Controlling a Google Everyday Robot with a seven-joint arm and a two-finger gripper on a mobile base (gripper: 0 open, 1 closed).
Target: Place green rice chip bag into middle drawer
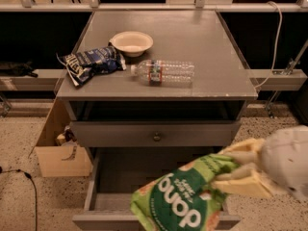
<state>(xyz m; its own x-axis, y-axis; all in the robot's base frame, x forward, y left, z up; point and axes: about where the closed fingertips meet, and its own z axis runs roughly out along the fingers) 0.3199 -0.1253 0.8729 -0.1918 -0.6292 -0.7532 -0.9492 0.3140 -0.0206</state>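
The green rice chip bag [185, 201] hangs low at the right, its dark green round logo facing me. My gripper [230, 174] comes in from the right edge and is shut on the bag's top, its cream fingers [243, 186] pinching the crumpled upper part. The bag hovers over the front right of the middle drawer [115, 177], which is pulled out with its grey floor and left wall showing. The bag covers the drawer's front right part.
On the grey cabinet top [211, 47] lie a dark blue chip bag [89, 64], a white bowl [131, 43] and a plastic water bottle [163, 72] on its side. The drawer above [156, 134] is closed, knob showing. A cardboard box [60, 150] stands on the floor at the left.
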